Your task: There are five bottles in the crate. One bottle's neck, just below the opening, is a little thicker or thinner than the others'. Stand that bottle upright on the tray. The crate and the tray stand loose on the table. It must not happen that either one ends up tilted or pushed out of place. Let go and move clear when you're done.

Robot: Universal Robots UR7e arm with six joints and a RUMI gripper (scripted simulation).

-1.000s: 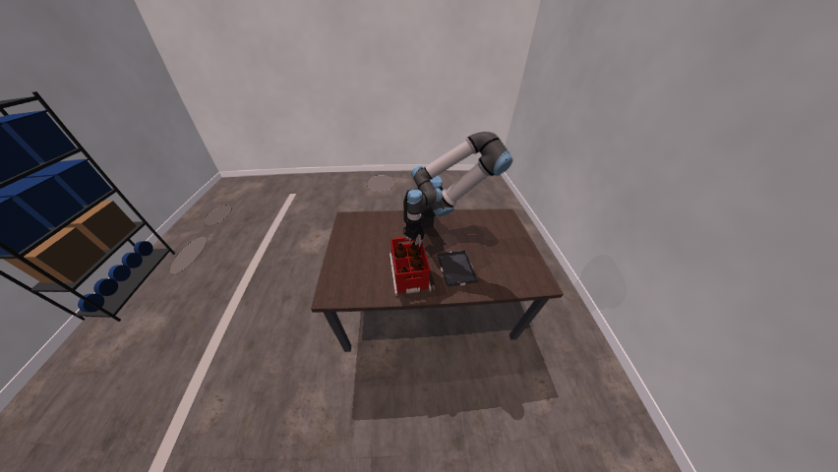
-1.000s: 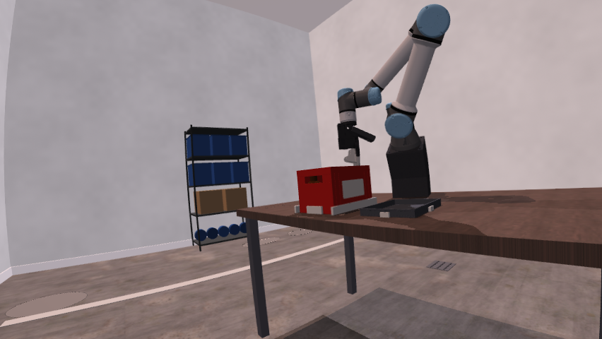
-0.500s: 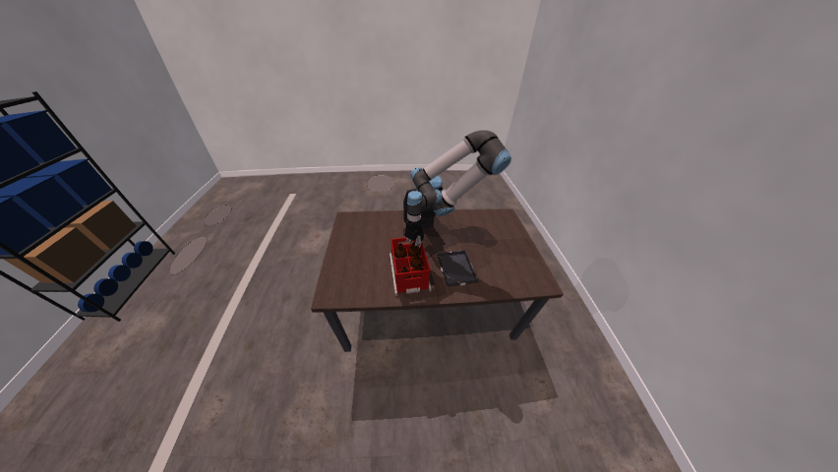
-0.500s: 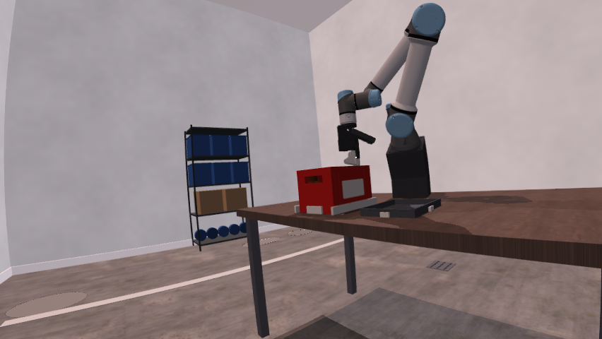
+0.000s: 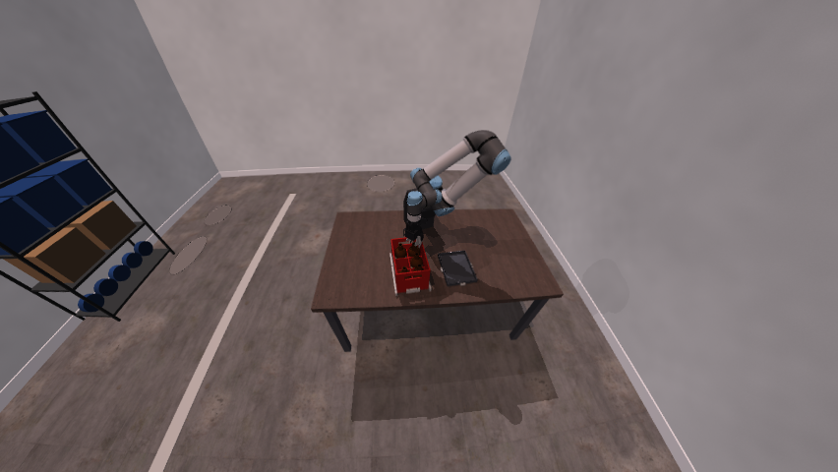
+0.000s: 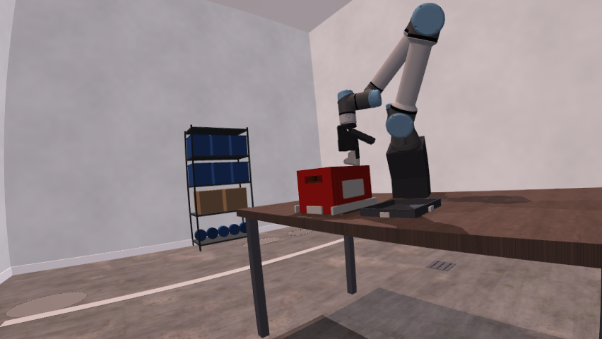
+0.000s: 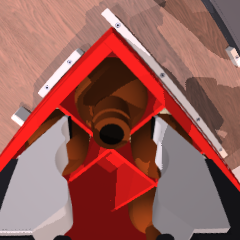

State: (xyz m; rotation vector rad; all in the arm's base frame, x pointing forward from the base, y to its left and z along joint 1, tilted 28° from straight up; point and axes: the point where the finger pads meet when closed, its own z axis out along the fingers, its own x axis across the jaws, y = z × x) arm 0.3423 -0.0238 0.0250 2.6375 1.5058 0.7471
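Top view showed, at far left, a rack point(image 5: 157, 236) point(image 6: 217, 131) by a mottled grey wall point(image 5: 105, 52) point(image 6: 126, 84): blue boxes point(image 5: 34, 144) point(image 6: 198, 145) on two shelves, brown boxes point(image 5: 64, 252) point(image 6: 210, 201) beneath, round blue items point(image 5: 119, 272) point(image 6: 222, 231) lowest. A pale line point(image 5: 224, 314) point(image 6: 181, 286) crossed the stained floor point(image 5: 281, 351) point(image 6: 168, 311) between rack and table point(image 5: 357, 252) point(image 6: 505, 219). Its brown wood-grain top, on dark legs, bore the red crate point(image 5: 412, 283) point(image 6: 314, 198) point(image 7: 65, 90), which stood level with brown bottles point(image 5: 400, 252) in its compartments. Which one had the odd neck could not be told. Over the crate, the gripper point(image 5: 417, 241) point(image 6: 351, 163) point(image 7: 111, 117) was partly spread, holding nothing; in the wrist view, one bottle's mouth point(image 7: 111, 122) showed between its fingers, with gaps at both sides. Right of the crate, near it, the dark tray point(image 5: 457, 267) point(image 6: 391, 211) lay flat. The arm point(image 5: 465, 181) point(image 6: 415, 75) rose behind them, casting shadows across the wood.
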